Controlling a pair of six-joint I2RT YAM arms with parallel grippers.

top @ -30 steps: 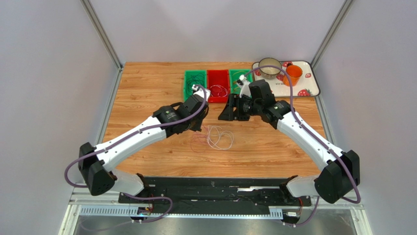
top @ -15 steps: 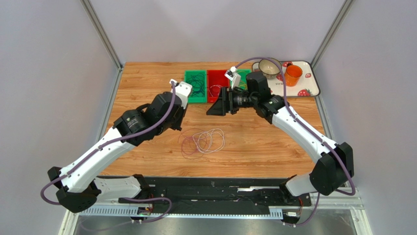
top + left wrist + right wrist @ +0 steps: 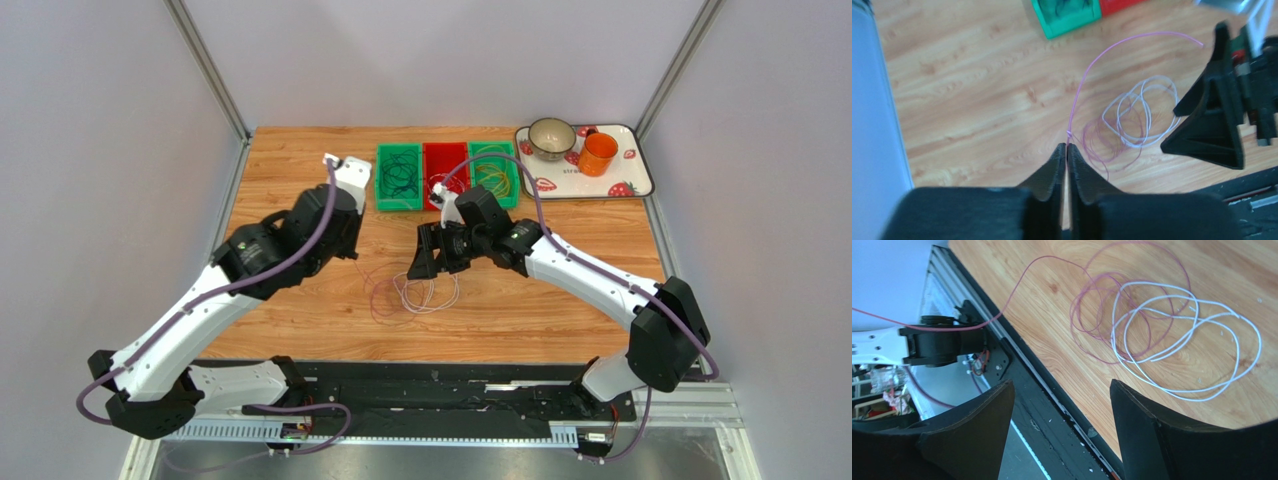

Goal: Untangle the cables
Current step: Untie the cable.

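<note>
Cables of two colours, a purple cable point(image 3: 1104, 145) and a white cable point(image 3: 1139, 117), are seen heaped together on the wooden table point(image 3: 285, 160), at the centre of the overhead view. Their loops cross where the two coils meet, so this pair is judged not yet parted.

The purple cable is pinched by the left gripper point(image 3: 1067, 150), whose fingers are pressed together on it at the lower middle of the left wrist view. A long strand arches from the fingertips to the upper right, and the coil lies just beside them. The right gripper point(image 3: 1062, 385) is spread wide with nothing between its fingers, near the white loops that fill the upper right of its own view.

Along the top of the overhead frame three bins are lined up: a green bin point(image 3: 398, 208) with dark cables point(image 3: 400, 178), a red bin point(image 3: 445, 146) with white cables point(image 3: 445, 185), and a second green bin point(image 3: 493, 145) with yellow cables point(image 3: 495, 175). These are taken as already sorted.

What is left, on this reading, is for purple to be pulled clear of white and both, presumably, to be put away. At the upper right a tray point(image 3: 640, 150) with a bowl point(image 3: 552, 138) and an orange cup point(image 3: 600, 153) is touched by neither arm.
</note>
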